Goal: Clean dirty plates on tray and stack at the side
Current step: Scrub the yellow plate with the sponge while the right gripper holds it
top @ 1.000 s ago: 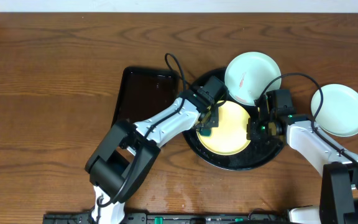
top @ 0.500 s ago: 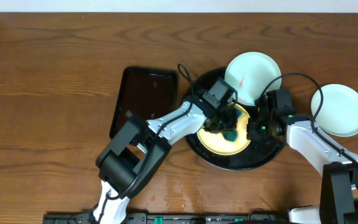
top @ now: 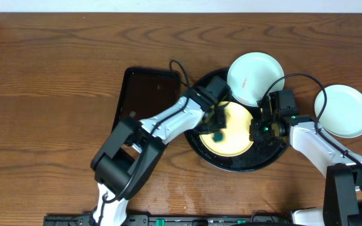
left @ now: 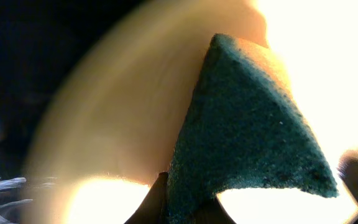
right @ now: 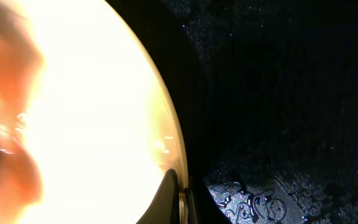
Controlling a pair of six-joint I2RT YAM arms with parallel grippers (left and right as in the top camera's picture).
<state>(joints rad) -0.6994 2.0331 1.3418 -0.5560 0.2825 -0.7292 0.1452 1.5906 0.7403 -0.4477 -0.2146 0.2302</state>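
The yellow plate (top: 239,143) lies flat in the round black tray (top: 231,164), which sits right of the table's (top: 49,75) middle; the left gripper (top: 217,124) is over the plate's left part, its jaws clamped on a dark green sponge (top: 218,134) that is pressed onto the plate's surface; in the left wrist view the sponge (left: 247,137) fills the space ahead of the left gripper (left: 188,210), the plate glaring beneath it; the right gripper (top: 255,130) sits at the plate's right rim, jaws closed and pinching that rim; a mint plate (top: 254,75) with a red smear overlaps the tray's far rim; a second mint plate (top: 343,111) lies near the table's right edge; a rectangular dark tray (top: 144,94) lies just left of the round one.
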